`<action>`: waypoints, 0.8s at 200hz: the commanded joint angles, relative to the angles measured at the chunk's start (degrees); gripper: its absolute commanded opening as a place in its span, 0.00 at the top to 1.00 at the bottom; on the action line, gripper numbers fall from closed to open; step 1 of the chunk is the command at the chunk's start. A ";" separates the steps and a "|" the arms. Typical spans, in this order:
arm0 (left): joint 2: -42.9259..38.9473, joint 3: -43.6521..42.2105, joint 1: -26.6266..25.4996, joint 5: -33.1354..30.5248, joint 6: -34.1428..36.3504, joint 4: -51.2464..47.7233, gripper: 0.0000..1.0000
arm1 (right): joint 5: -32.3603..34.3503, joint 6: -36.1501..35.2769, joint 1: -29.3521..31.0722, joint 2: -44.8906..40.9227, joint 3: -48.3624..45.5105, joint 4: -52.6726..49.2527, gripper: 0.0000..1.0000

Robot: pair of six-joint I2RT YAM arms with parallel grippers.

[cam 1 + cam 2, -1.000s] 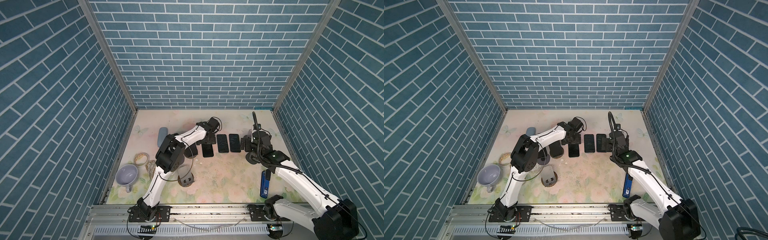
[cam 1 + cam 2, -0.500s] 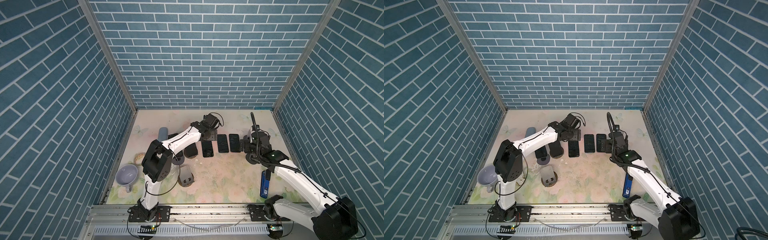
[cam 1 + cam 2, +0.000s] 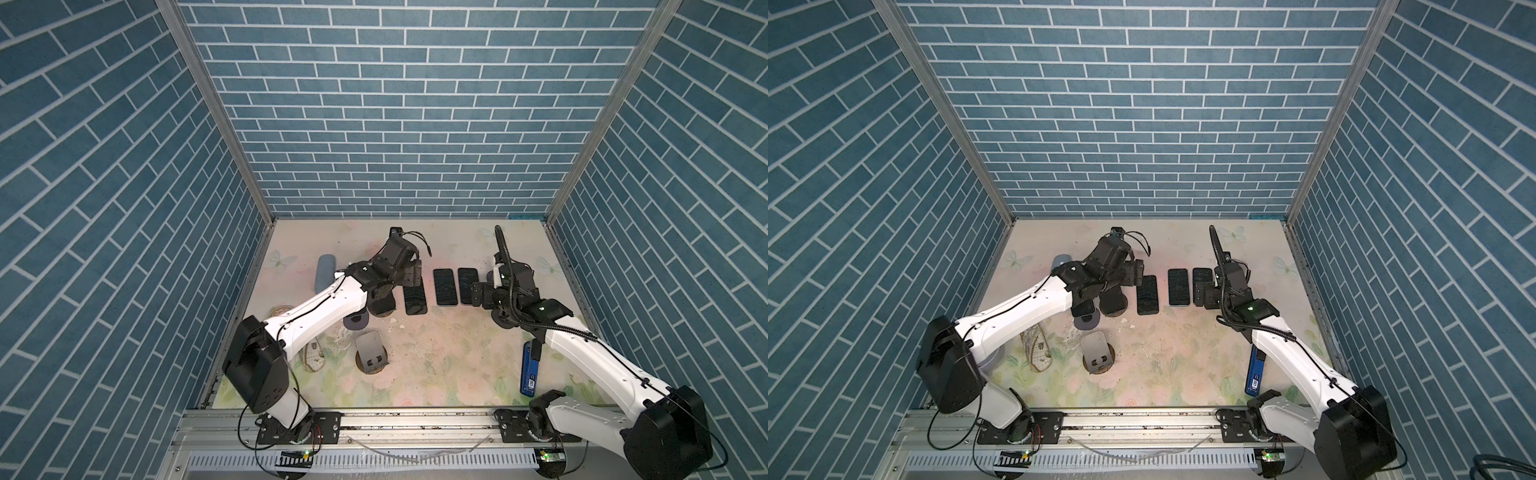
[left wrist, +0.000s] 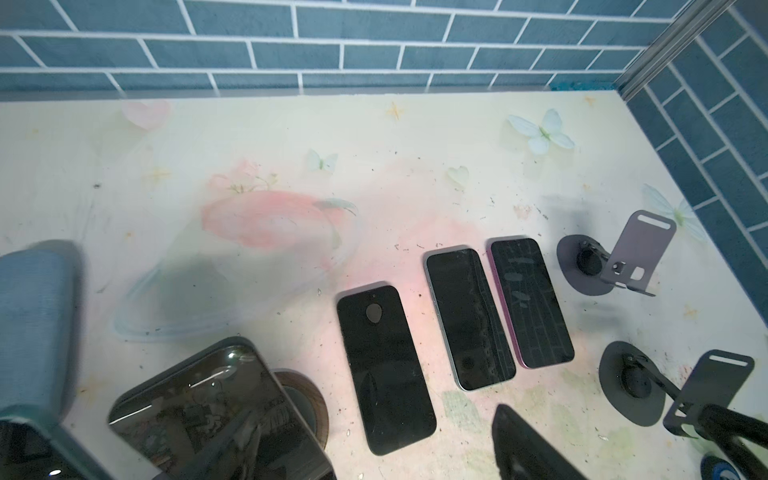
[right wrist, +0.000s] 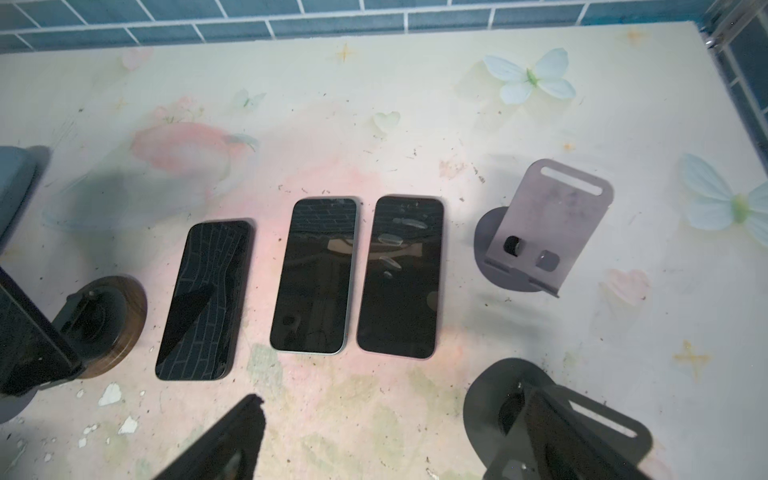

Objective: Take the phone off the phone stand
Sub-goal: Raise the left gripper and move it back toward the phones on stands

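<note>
A dark phone [image 4: 199,411] leans on a phone stand with a round wooden base [image 4: 307,399], seen also in the right wrist view as phone [image 5: 25,340] and base [image 5: 112,320]. A second teal-edged phone [image 4: 25,449] stands beside it. Three phones lie flat in a row [image 3: 415,297] [image 3: 445,286] [image 3: 467,284]. My left gripper [image 3: 411,276] [image 4: 382,461] hovers open over the leftmost flat phone [image 4: 386,370], holding nothing. My right gripper [image 3: 478,293] [image 5: 386,449] is open beside the rightmost flat phone [image 5: 399,278].
Empty grey stands: one in front [image 3: 372,355], two on the right [image 4: 615,262] [image 4: 665,395]. A blue device [image 3: 530,370] lies under the right forearm. A grey-blue case [image 3: 324,270] is at the back left, and a mesh item [image 3: 1038,345] and a mug [image 3: 994,357] lie under the left arm.
The left arm's elbow has swung down and to the left, and its jaws have spread wider above the leftmost flat phone. The right arm has barely moved.
</note>
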 commanded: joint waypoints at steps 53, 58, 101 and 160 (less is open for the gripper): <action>-17.42 -14.18 1.09 -9.63 -0.87 -1.77 0.05 | -6.60 4.22 6.56 5.08 6.94 -0.46 0.01; -18.60 -14.89 1.45 -9.85 -1.11 -2.05 0.04 | -6.67 4.17 7.37 5.60 7.32 -0.46 0.01; -27.15 -20.14 4.69 -11.08 -3.06 -4.77 0.00 | -6.46 4.04 14.31 10.77 10.60 -0.25 0.01; -31.71 -23.17 11.59 -9.71 -8.24 -13.49 0.00 | -5.10 4.48 22.97 16.22 13.92 1.48 0.01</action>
